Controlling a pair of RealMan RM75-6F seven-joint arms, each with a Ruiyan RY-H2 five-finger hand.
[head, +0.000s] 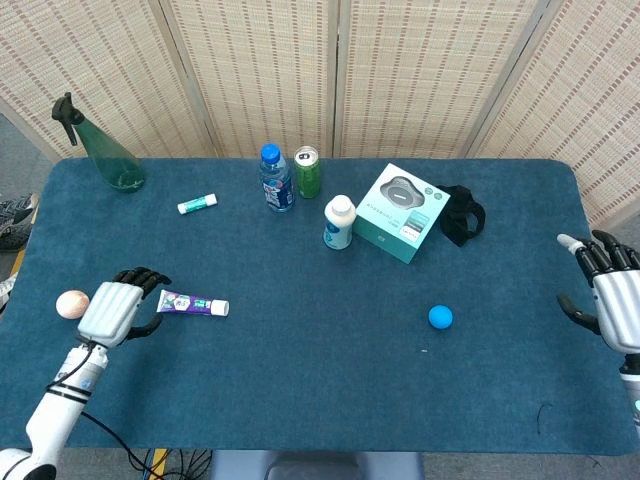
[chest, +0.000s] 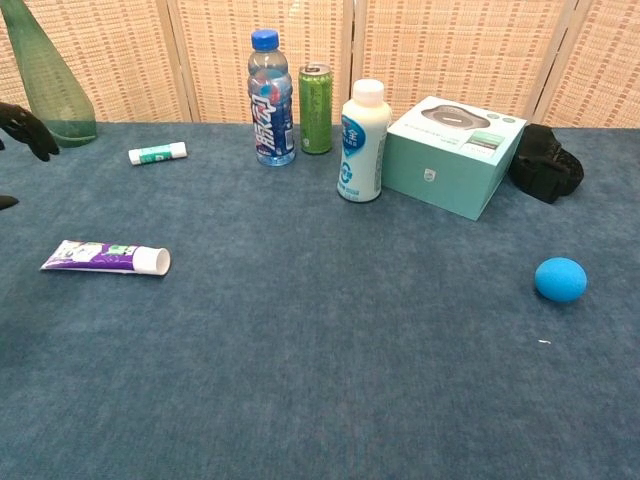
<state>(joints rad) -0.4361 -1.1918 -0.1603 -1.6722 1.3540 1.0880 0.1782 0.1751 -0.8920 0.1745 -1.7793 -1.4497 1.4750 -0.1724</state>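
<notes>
Here the left hand (head: 112, 308) hovered empty, fingers apart, just beside the toothpaste tube (head: 193, 303) lying on the table (head: 320, 400); the right hand (head: 612, 304) hung empty, fingers spread, above the right edge.

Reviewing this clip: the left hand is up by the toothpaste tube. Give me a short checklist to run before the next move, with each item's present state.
1. Left hand holds nothing, fingers apart: ok.
2. Left hand's fingers close to the toothpaste tube: ok; whether they touch it: no.
3. Toothpaste tube lies flat on the table, cap end pointing away from the hand: ok.
4. Space around the tube free of other things; the small pale ball sits on the far side of the hand: ok.
5. Right hand open at the table's right edge, apart from the blue ball: ok.
6. Chest view shows the left hand whole: not ok, only dark fingertips at its left edge.
</notes>
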